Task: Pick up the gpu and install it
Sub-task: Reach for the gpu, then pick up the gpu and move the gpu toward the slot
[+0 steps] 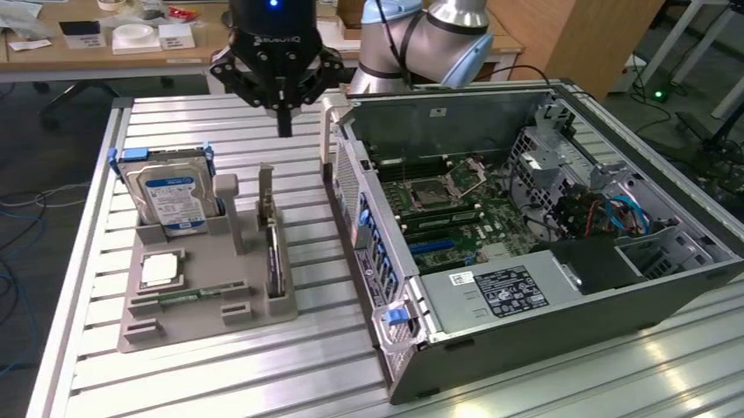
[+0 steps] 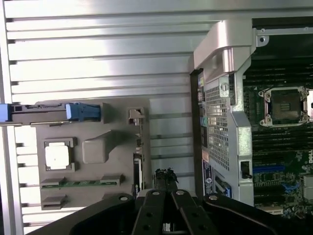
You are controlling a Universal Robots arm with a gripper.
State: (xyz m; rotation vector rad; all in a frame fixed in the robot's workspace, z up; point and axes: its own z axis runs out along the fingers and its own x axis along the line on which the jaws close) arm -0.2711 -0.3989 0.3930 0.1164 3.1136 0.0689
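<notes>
The black multi-link end effector (image 1: 284, 129) hangs with its fingers clenched together and empty, above the slatted aluminium worktop (image 1: 174, 383) in the gap between the grey moulded parts tray (image 1: 198, 324) and the open grey computer case (image 1: 558, 335). The gpu, a flat green card with a black cooler and a silver end bracket (image 1: 270, 248), stands on edge in a slot along the tray's case-side rim, well below the fingertips. The main hazard is probably a descent with the fingers closed: they would strike the card's thin top edge instead of straddling it, and could tip it in its slot or scrape the cooler. In the wrist view the end effector (image 2: 165, 180) sits slightly off the card's line (image 2: 139, 164), toward the case, so a straight drop might also land on bare worktop or clip the case's perforated rear panel (image 2: 217, 105). Room is tight on that side, a narrow strip between tray and case. On the card's other side a grey post and the silver, blue-labelled hard drive (image 1: 174, 202) crowd in. Above is open, and the case lies with its board facing up.
</notes>
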